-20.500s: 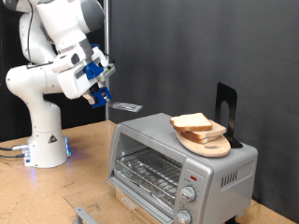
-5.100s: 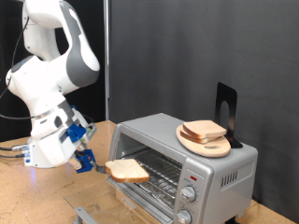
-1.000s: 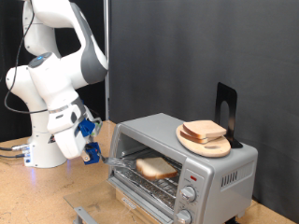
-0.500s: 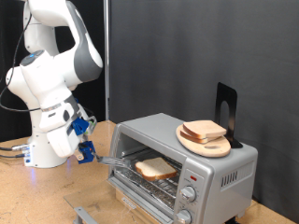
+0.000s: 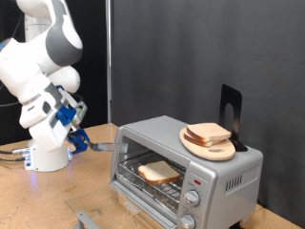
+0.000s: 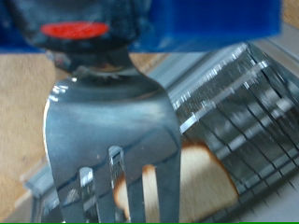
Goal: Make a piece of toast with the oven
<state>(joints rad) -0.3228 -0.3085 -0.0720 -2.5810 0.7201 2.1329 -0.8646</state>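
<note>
Piece of toast (image 5: 158, 172): lies flat on the wire rack (image 5: 143, 176) inside the open oven (image 5: 186, 164), toward the rack's front. Gripper (image 5: 78, 139): left of the oven in the exterior view, clear of it, fingers pinching the handle of a slotted metal spatula (image 6: 114, 131) whose blade points at the oven. Round wooden board (image 5: 212, 145) with more bread slices (image 5: 206, 133): on the oven top.

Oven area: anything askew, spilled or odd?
Nothing stands out. One piece of toast lies flat on the rack inside the open oven; more bread sits on the round board on top. The gripper holds a metal spatula outside the oven.
</note>
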